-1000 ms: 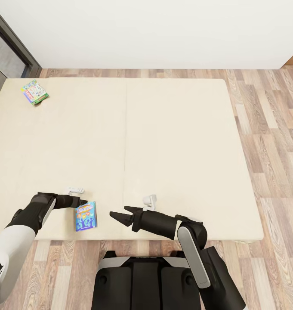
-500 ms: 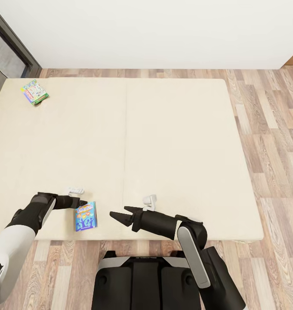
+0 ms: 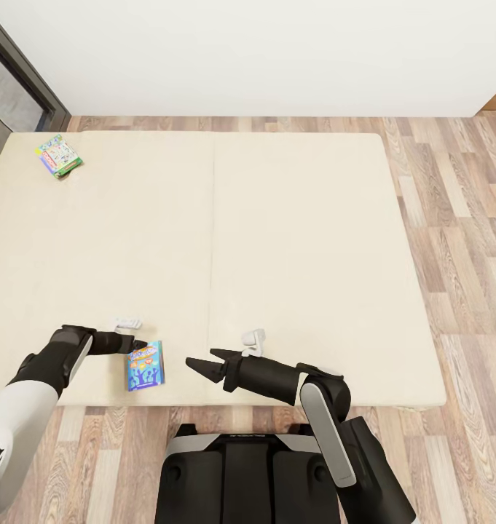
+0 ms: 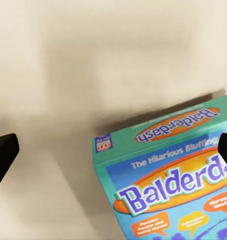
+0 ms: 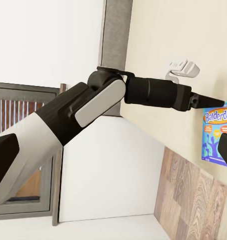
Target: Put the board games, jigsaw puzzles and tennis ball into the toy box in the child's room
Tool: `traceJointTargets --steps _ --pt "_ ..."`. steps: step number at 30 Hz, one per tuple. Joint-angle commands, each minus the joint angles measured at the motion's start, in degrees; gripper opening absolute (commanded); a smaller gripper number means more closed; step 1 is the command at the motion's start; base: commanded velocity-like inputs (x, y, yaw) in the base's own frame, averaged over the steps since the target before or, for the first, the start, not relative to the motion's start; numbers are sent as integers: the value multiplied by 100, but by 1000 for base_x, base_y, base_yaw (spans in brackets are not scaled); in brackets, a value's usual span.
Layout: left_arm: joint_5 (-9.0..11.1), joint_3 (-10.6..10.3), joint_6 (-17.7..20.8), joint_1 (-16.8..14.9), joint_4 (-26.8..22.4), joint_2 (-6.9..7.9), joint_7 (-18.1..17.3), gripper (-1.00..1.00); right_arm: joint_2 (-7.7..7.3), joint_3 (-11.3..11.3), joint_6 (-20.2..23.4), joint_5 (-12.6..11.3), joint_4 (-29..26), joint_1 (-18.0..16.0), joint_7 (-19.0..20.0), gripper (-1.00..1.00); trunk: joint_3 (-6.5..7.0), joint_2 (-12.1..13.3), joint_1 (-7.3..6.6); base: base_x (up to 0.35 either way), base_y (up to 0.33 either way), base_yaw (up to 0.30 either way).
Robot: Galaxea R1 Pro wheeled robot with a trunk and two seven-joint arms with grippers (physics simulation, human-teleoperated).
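Observation:
A blue-and-teal Balderdash board game (image 3: 144,365) lies flat near the front edge of the cream bed (image 3: 291,240). My left gripper (image 3: 137,343) hovers at the box's far edge, open. In the left wrist view the box (image 4: 168,175) lies below and between the spread fingertips (image 4: 3,155). My right gripper (image 3: 201,357) is open and empty, a little to the right of the box and pointing toward it. The right wrist view shows the left arm (image 5: 93,107) reaching over the box (image 5: 218,132). A second, green-edged board game (image 3: 58,155) rests at the bed's far left corner.
Two small white cameras are mounted on my arms, one (image 3: 128,322) at my left wrist and one (image 3: 253,338) at my right wrist. Wood floor (image 3: 459,218) runs along the bed's right side. A dark door frame (image 3: 22,73) stands at the far left.
My left gripper has dropped slightly toward the Balderdash box's far edge. The right arm and both board games have not moved.

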Motion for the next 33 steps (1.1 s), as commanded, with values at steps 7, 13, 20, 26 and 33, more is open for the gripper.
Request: traceJointTargets --steps 7,13,20,26,33 --pt "-30 49 33 -4 -8 1 -129 100 3 -6 37 -15 -3 -2 8 100 -5 -7 2 0 0 0" --pt "-17 67 34 -4 -8 12 -526 100 3 -7 37 -12 5 -2 9 100 -5 -7 2 0 0 0" --pt "-44 67 46 10 -6 35 -1068 100 3 -14 37 -15 6 -2 10 100 -5 -7 2 0 0 0" --pt "-47 67 48 28 -1 138 -1234 100 3 -10 37 -15 6 -2 10 100 -5 -7 2 0 0 0" --pt "-36 70 53 56 1 189 -1281 100 3 -13 37 -15 6 -2 10 100 -5 -7 2 0 0 0"
